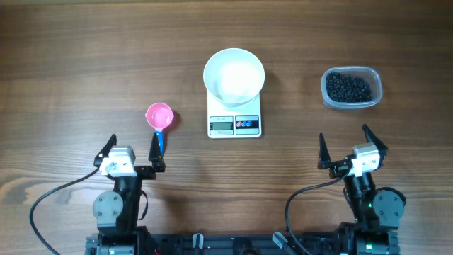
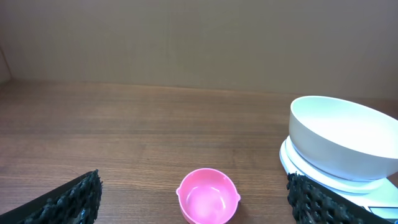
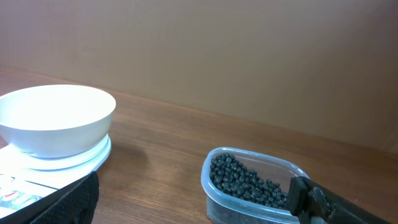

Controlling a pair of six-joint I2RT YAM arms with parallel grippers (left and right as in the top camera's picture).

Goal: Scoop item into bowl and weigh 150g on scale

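A smooth, round white bowl (image 1: 234, 75) sits on the flat white rectangular scale (image 1: 234, 125), whose grey display faces the arms, on the dark wood-grain table (image 1: 71, 64). The tiny round black beads (image 1: 347, 87) form a grainy heap in a clear rounded-rectangular plastic tub (image 1: 377, 91) well to the bowl's right, and a glossy pink scoop (image 1: 159, 115) lies left of the scale. The left gripper (image 1: 132, 139) and right gripper (image 1: 344, 133) both have their black, rough-textured fingers spread wide, holding nothing.
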